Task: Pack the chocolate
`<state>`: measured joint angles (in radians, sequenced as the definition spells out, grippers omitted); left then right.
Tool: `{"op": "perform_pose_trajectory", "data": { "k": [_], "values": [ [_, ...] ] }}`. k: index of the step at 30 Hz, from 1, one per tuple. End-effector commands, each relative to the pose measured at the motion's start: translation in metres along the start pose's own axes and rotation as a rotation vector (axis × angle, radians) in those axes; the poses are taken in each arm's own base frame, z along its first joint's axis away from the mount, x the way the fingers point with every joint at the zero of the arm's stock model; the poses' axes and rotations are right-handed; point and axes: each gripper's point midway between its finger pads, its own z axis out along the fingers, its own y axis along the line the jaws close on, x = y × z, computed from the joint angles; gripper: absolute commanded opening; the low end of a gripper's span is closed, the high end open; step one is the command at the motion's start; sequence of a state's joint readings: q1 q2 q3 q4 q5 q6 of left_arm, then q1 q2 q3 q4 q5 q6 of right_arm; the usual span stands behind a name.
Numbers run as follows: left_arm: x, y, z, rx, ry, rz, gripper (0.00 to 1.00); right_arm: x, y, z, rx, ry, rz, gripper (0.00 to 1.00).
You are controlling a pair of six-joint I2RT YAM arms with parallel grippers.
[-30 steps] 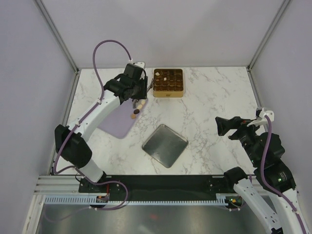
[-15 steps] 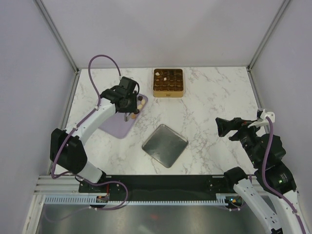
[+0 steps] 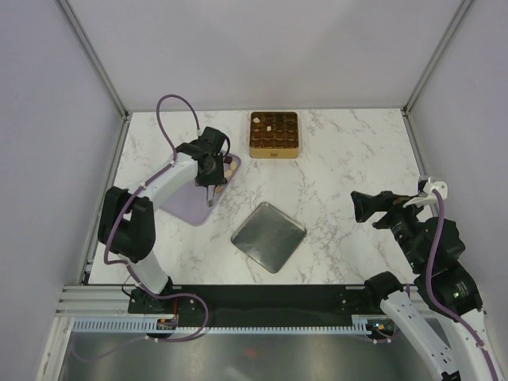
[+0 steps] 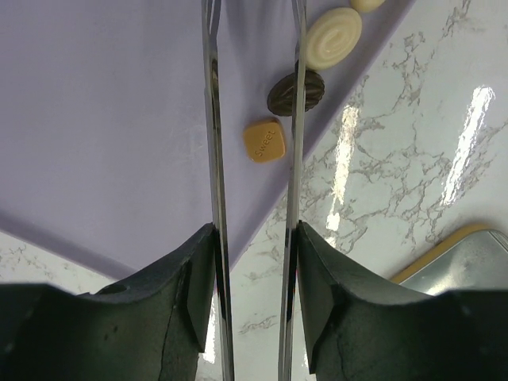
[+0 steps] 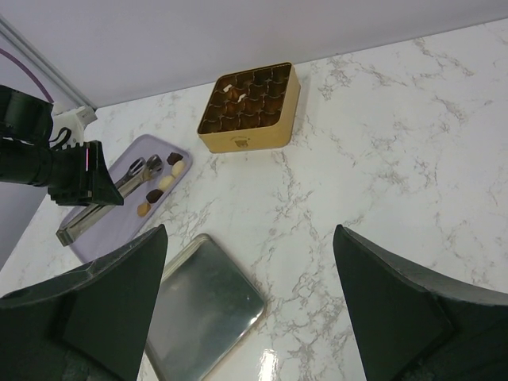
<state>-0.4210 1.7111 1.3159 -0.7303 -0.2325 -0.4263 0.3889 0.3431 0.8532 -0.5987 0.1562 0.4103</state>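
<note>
Left wrist view, nearest first: the left claw (image 4: 254, 238) is closed about halfway on the tongs (image 4: 213, 119). It clamps their handle so the two thin blades reach ahead as finer fingers, since the chocolate (image 5: 164, 182) is far too small for the claw itself. The blades hang open over the board (image 4: 103, 103), straddling the tan piece (image 4: 264, 141) and not yet pinching it. The right blade crosses the dark piece (image 4: 284, 94), and the cream piece (image 4: 333, 38) lies just beyond. Farther off, the tin (image 3: 274, 152) stands apart from the board with a few cells filled. The right claw (image 5: 250, 238) is spread wide and empty, well aside, probably so as not to crowd the work.
</note>
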Motion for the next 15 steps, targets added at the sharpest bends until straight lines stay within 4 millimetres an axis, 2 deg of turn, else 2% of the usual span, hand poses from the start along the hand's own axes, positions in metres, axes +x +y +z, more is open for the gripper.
{"op": "perform_pose_trajectory", "data": {
  "k": [1,7,15],
  "values": [
    [-0.031,-0.009,0.0,0.034,-0.076,-0.068,0.5,-0.011,0.003,0.001,-0.003,-0.03,-0.012,0.94],
    [-0.04,-0.01,0.004,0.046,-0.078,-0.079,0.49,-0.011,0.003,0.004,-0.002,-0.03,-0.012,0.93],
    [-0.046,-0.012,0.004,0.066,-0.078,-0.068,0.41,-0.009,0.003,0.004,-0.005,-0.026,-0.005,0.94]
  ]
}}
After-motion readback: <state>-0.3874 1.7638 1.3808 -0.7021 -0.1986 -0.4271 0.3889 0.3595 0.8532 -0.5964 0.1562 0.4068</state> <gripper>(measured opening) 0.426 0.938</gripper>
